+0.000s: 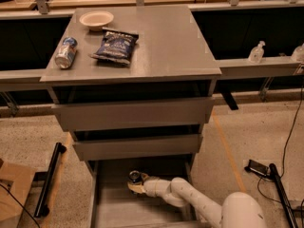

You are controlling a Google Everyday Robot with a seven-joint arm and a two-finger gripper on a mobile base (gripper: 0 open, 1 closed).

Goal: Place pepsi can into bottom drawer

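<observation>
The bottom drawer is pulled out toward the camera and its grey tray is open to see. The white arm comes from the lower right and reaches into this drawer. The gripper is in the back part of the tray, near the middle, and it is closed on the pepsi can. The can stands upright there, with its silver top facing up, low over the drawer floor; I cannot tell if it touches the floor. The two upper drawers stick out only a little. On top of the desk are a pale bowl, a dark blue chip bag and a silver and light-blue can lying on its side near the left edge.
</observation>
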